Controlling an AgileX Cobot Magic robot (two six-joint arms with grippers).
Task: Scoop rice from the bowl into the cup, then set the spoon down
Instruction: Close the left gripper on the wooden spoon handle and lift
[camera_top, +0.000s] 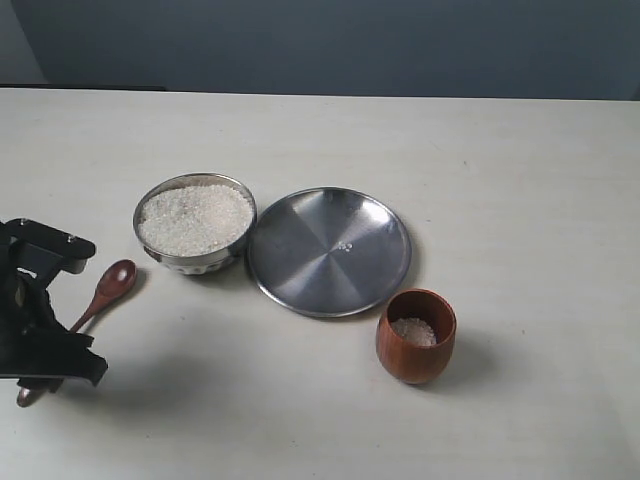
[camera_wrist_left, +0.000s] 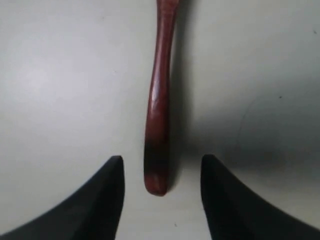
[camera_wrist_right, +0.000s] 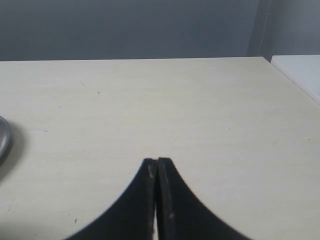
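left gripper (camera_wrist_left: 161, 161): jaws apart | right gripper (camera_wrist_right: 157, 162): jaws together, apparently touching

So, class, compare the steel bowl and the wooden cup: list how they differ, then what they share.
The bowl is shiny steel, the cup reddish-brown wood. The bowl is wider and shallower, the cup narrower. The bowl is filled with rice almost to its rim; the cup holds only a little, low inside. Both are round, upright and handleless.

The spoon (camera_wrist_left: 159, 107) handle lies on the table (camera_wrist_left: 60, 85) between the parted left gripper (camera_wrist_left: 161, 167) fingers (untouched).
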